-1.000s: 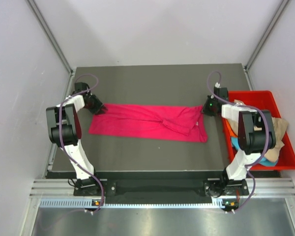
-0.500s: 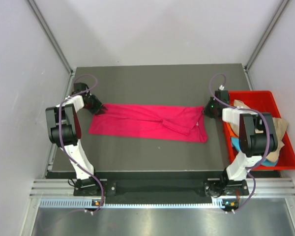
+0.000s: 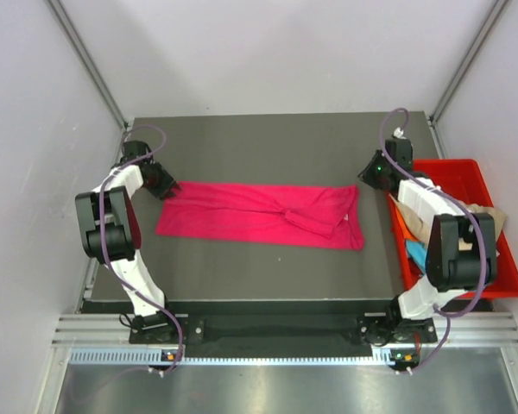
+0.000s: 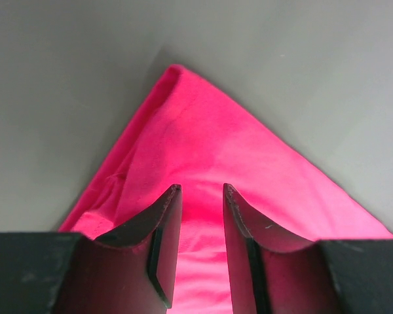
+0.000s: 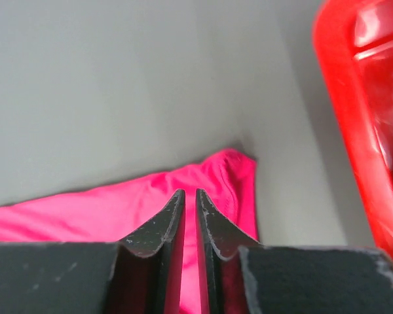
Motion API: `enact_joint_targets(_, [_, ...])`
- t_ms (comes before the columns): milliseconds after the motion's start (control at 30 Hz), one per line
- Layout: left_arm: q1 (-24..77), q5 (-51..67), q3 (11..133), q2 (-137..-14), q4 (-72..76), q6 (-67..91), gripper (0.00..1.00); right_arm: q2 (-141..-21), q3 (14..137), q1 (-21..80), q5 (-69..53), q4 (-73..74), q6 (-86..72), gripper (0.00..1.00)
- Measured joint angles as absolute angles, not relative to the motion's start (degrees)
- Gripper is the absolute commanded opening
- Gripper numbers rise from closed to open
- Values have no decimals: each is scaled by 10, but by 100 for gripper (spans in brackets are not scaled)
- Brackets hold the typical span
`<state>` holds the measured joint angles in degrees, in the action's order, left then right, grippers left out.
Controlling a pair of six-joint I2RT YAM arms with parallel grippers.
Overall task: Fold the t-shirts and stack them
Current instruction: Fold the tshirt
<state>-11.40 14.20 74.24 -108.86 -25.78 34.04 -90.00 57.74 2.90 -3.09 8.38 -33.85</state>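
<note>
Seen from above, my right arm hides most of the red bin at 3 o'clock; only tan, turquoise and orange cloths peek out. My left claw and right claw are plain to see in the wrist views. Wrist views cut the pink t-shirt off at 6 o'clock.

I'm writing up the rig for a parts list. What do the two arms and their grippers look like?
The left arm and right arm have white links and black joint housings; a purple cable loops along each. The left gripper and right gripper each have two black, tapered fingers.
</note>
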Motion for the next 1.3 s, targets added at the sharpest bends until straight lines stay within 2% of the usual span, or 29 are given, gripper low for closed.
enact_joint_targets(400, [-107,137,754,-1122,-258,329,36,-1032,616,30,-74,98,-324,6])
enact_joint_targets(600, [-108,90,762,-1124,-260,329,36,-1046,627,29,-24,110,-320,6])
enact_joint_targets(900, [-109,75,771,-1129,-269,336,36,-1054,631,37,-10,94,-336,7])
enact_joint_targets(1167, [-123,48,785,-1131,-288,340,42,-1110,702,48,5,101,-347,8])
enact_joint_targets(1300, [-140,14,810,-1130,-308,334,48,-1155,768,48,7,113,-347,9])
